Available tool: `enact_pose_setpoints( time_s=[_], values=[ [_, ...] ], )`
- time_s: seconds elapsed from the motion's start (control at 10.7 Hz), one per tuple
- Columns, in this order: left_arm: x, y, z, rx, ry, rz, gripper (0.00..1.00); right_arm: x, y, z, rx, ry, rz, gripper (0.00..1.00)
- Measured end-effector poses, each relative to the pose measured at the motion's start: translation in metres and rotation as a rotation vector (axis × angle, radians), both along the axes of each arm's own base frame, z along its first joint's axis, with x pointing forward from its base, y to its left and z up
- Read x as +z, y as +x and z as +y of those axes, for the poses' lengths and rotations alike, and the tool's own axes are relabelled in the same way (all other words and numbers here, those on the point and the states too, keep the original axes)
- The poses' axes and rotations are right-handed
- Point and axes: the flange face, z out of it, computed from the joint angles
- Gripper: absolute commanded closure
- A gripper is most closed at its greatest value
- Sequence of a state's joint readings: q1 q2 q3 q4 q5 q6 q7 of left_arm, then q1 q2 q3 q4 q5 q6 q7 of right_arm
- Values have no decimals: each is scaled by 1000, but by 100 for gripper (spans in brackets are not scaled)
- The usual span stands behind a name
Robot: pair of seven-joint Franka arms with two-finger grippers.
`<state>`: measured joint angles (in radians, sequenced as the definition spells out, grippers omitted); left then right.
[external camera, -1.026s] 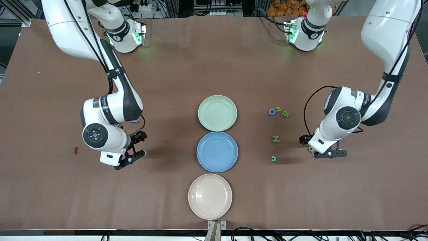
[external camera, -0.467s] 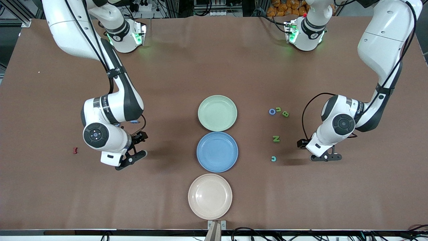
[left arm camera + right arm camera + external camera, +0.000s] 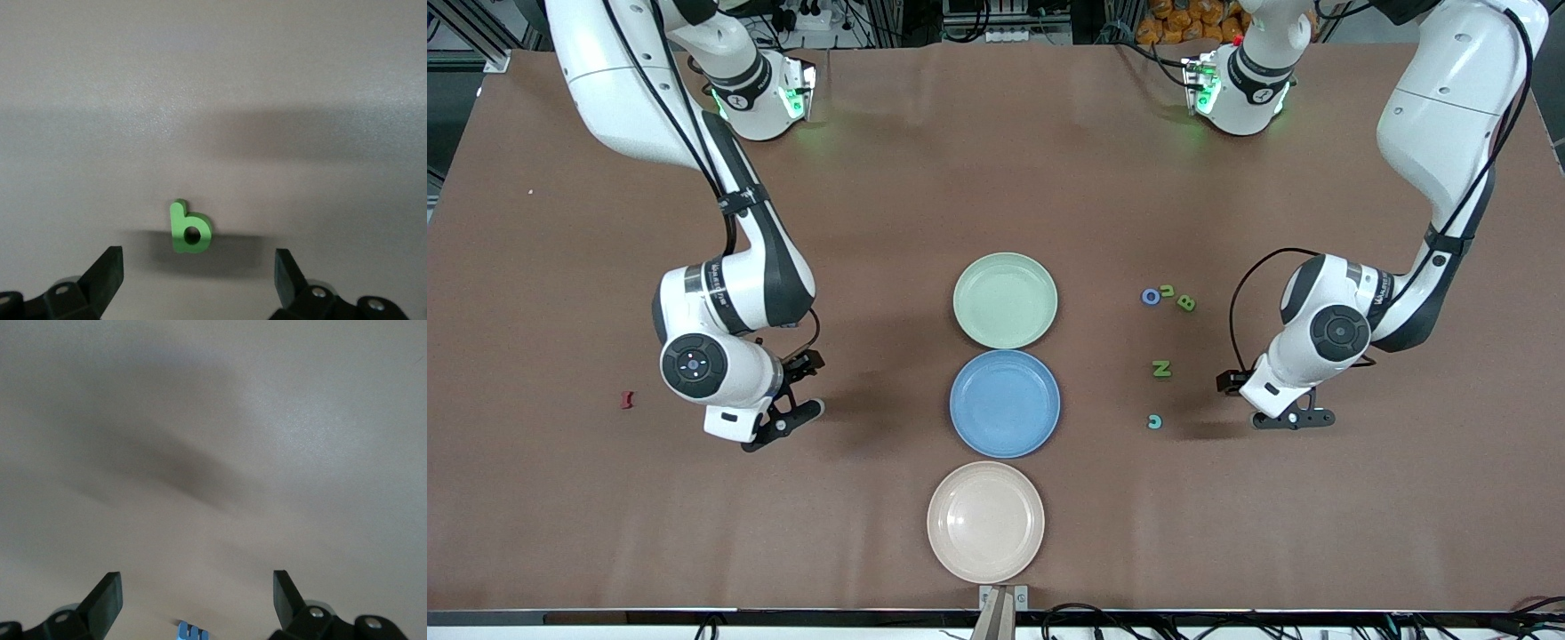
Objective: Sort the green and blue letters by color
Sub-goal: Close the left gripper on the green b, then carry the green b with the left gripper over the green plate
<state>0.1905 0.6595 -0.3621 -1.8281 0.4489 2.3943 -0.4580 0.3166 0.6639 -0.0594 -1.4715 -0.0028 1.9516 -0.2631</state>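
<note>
A: Which faults are expected nearest the camera?

B: The blue c point(image 3: 1154, 421) can be knocked while the open, empty left claw point(image 3: 198, 277) is lowered over the green b point(image 3: 190, 229).

A: And farther off?

B: Green N point(image 3: 1161, 368), green B point(image 3: 1185, 303) and blue O point(image 3: 1151, 296) lie close together. The right claw point(image 3: 198, 597) is open, with only a blue piece point(image 3: 191, 631) below it.

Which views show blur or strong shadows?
Right wrist view: sharp, a dark diagonal shadow across the table. Left wrist view: sharp, the green letter b casting a shadow. Front view: sharp, soft shadows beside both arms.
</note>
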Motion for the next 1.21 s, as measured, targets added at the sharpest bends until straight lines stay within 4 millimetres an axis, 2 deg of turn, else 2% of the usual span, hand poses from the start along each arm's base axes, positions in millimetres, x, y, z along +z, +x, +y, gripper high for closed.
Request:
enact_pose_setpoints(
  time_s=[0.47, 0.56, 0.65, 0.75, 1.21],
  values=[
    [-8, 7, 9, 15, -5, 2, 0, 0, 0, 0, 0, 0, -1, 0],
    [-11, 7, 8, 14, -9, -2, 3, 0, 0, 0, 0, 0, -1, 0],
    [-12, 7, 8, 14, -12, -4, 90, 0, 0, 0, 0, 0, -1, 0],
    [-13, 7, 8, 14, -13, -4, 100, 0, 0, 0, 0, 0, -1, 0],
    [-8, 12, 8, 18, -18, -17, 100, 0, 0, 0, 0, 0, -1, 0]
  ],
)
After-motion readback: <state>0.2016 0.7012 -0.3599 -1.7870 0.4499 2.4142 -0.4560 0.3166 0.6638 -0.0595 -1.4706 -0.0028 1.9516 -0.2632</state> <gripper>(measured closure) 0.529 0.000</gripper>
